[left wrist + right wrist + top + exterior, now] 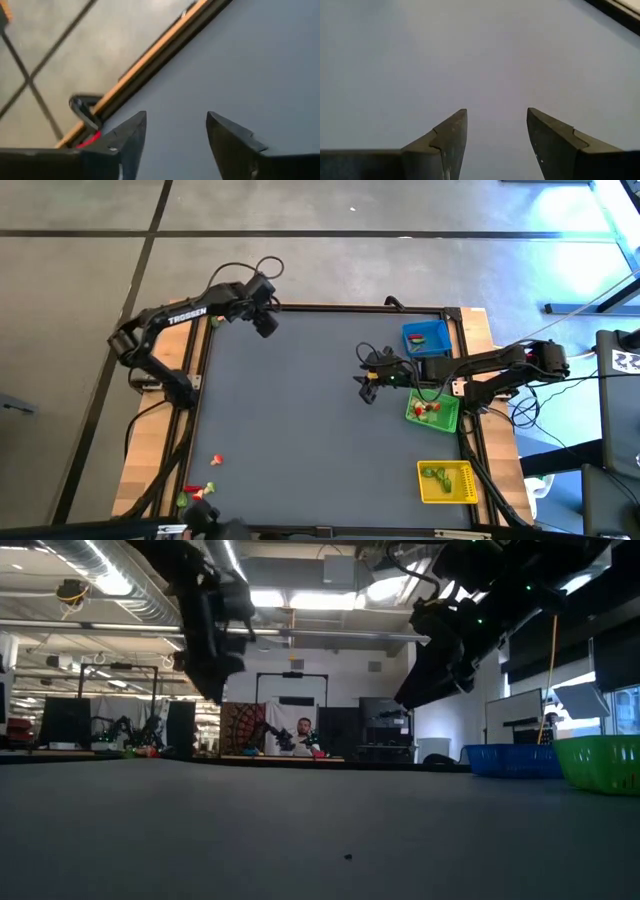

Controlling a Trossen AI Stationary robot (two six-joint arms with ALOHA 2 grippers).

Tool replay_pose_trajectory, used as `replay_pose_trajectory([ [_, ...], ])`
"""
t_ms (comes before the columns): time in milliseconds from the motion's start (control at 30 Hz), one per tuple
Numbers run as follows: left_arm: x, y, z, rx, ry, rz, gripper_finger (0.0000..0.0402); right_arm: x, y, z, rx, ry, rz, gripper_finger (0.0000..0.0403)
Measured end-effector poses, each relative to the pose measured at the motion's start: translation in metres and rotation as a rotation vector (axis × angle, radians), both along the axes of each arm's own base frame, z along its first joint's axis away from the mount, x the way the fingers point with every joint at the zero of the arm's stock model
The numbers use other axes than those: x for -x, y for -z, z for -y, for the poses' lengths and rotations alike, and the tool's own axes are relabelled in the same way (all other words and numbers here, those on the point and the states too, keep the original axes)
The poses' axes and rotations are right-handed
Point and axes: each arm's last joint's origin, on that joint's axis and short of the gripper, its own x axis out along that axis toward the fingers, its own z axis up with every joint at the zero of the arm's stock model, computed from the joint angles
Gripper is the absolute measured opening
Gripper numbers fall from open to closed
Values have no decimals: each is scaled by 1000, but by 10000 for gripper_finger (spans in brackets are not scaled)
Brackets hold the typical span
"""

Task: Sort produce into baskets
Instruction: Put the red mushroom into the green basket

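High view first: my counter (310, 420) is a wide grey sheet in a wooden frame, standing on a floor (80, 270) of big grey tiles with dark seams. Low view looks level across that sheet into a long workroom, with ceiling lights, desks and monitors, and a seated person (303, 733) far off at the back.

Down the right side of the counter sit my three baskets in a row. The blue basket (427, 339) is at the far end, the green basket (433, 412) is in the middle, and the yellow basket (447, 483) is nearest. Each holds a few pieces of produce. More produce (214, 461) lies well apart, red and green bits by the near left corner, some on the wooden edge.

My left gripper (266, 323) hangs over the far left corner of the counter, jaws spread and holding nothing. My right gripper (367, 390) hovers above bare grey just beside the green basket, jaws likewise apart and empty.

Much is hard to make out. The pieces in the baskets are too small to name. In the low view only the blue and green baskets show, the green one cut off at the edge, and both arms are dark shapes against the lights. A red scrap shows behind my left finger (122, 137) in the left wrist view; I cannot tell what it is.
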Motion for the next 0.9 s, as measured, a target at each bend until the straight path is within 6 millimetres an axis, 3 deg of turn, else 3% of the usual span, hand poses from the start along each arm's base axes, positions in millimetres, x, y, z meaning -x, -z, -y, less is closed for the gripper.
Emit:
replay_pose_trajectory([
  [133,6,21,-16,67,-56,-75,242,0,0,0,3,-5,-1,205],
  [267,11,40,-32,100,-109,-140,249,0,0,0,10,-11,-4,205],
  [533,30,68,-55,107,-246,-295,234,0,0,0,15,-15,-6,205],
  [900,53,94,-73,176,-365,-381,207,0,0,0,15,-15,-7,205],
])
